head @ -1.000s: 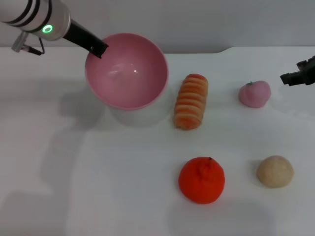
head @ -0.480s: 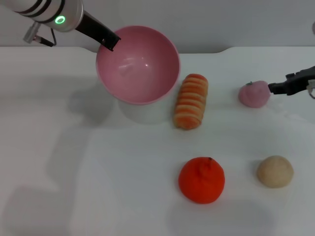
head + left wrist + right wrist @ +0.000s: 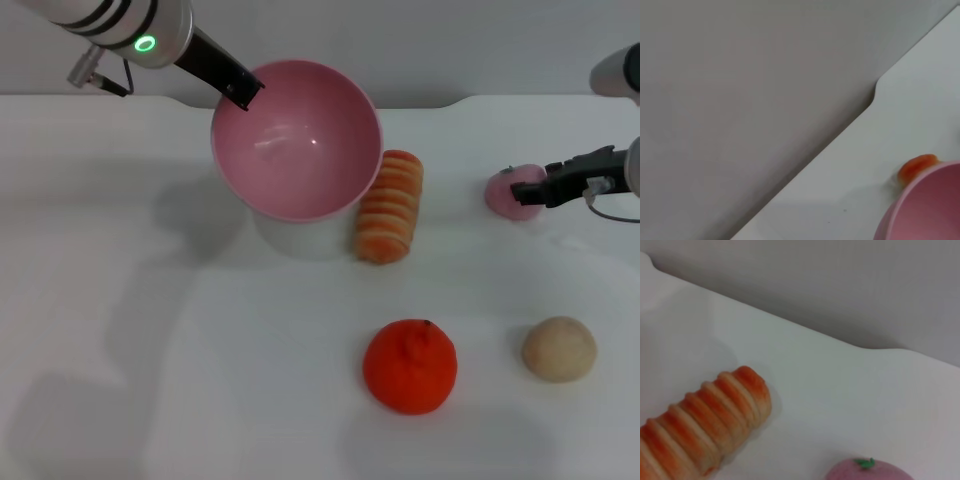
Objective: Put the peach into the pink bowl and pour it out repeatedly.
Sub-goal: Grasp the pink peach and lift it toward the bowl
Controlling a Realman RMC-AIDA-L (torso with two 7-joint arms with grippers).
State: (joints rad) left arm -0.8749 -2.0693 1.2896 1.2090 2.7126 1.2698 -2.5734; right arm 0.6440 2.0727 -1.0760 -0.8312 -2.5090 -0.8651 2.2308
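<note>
Head view: peach (image 3: 505,192) sits on the white surface (image 3: 200,380) at the right side, its right half covered by the right tool (image 3: 527,190). Right tool reaches in from the right edge, dark tip over the fruit; whether it is open or clamped cannot be told. Right wrist view adds what the head view lacks: the peach's (image 3: 867,471) top with its small green stem, seen close at the frame's edge, no fingers in sight.

Pink bowl (image 3: 297,138) is held off the surface, tilted so its hollow faces the camera; nothing lies inside. Left tool (image 3: 243,92) pinches the bowl's far-left rim, closed on it, arm coming in from the upper left with a green ring light. The bowl's shadow falls on the surface beneath.

Ridged orange bread roll (image 3: 389,205) lies just beside the bowl, between bowl and peach, apart from the fruit. Right wrist view shows the roll's (image 3: 700,422) ridges in detail. Left wrist view gives only the bowl's rim (image 3: 925,205), a sliver of roll behind it, and the grey wall.

Nearer the robot: orange tangerine (image 3: 410,366), and a beige bun (image 3: 559,348) to its right, well apart.
</note>
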